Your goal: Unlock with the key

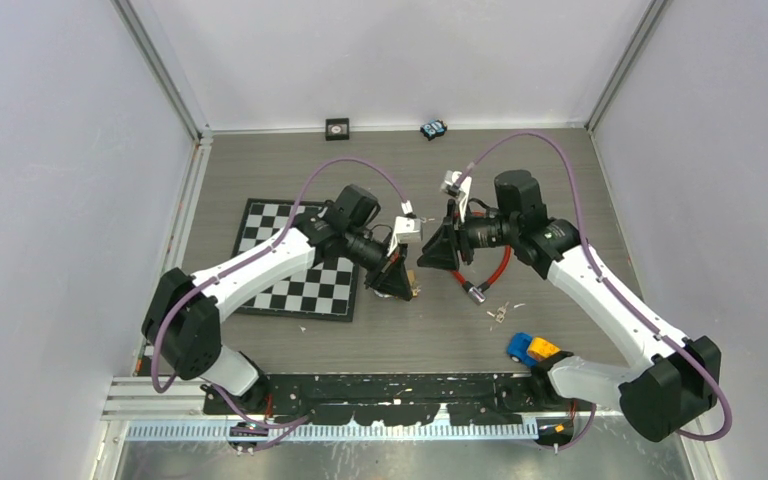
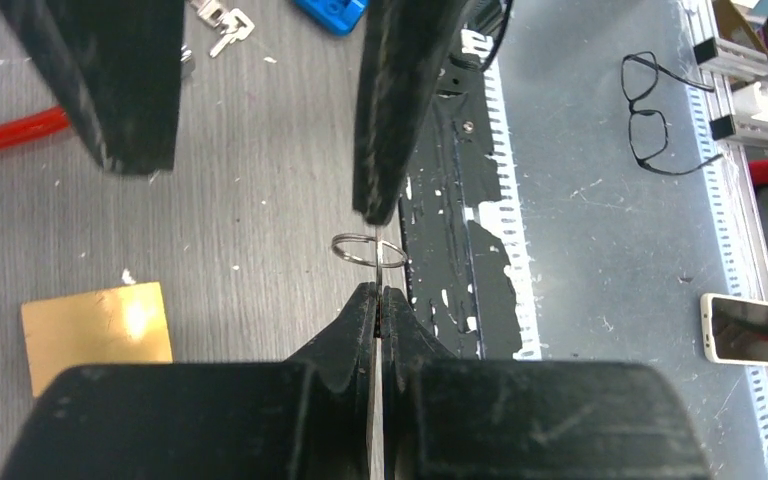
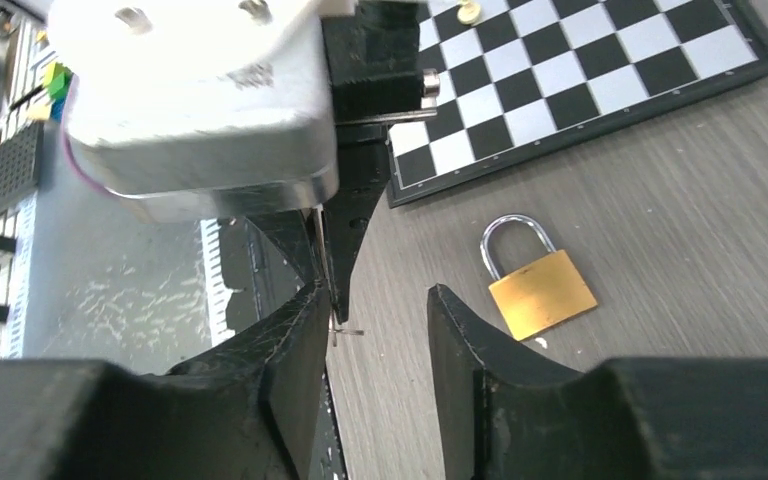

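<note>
Left gripper (image 2: pixel 378 295): my jaws are pressed tight together, pinching a thin key, seen edge-on, with a wire ring through its head. The loop pokes out past the tips. I cannot make out the key's blade itself.

Padlock (image 3: pixel 540 290): brass body, steel shackle closed, lying flat on the table (image 1: pixel 560 190). Nothing touches it. The shackle points toward the chessboard (image 1: pixel 300 265), which lies near the padlock with a strip of bare table between them.

From above, my left gripper hangs just beside the padlock, over its chessboard side, with the ring off the table.

Right gripper (image 3: pixel 375 300): fingers stand partly apart with nothing between them. It faces the left gripper from the padlock's other side. One finger (image 3: pixel 295 350) sits just beside the dangling ring; I cannot tell whether they touch.

Red hose (image 1: pixel 490 275): curves on the table beyond my right gripper, away from the padlock.

Loose keys (image 2: pixel 220 25): on the table, well apart from the padlock, past the hose.

Toy car (image 1: pixel 530 348): blue and yellow, farther from the padlock than the loose keys, by the right arm's base.
</note>
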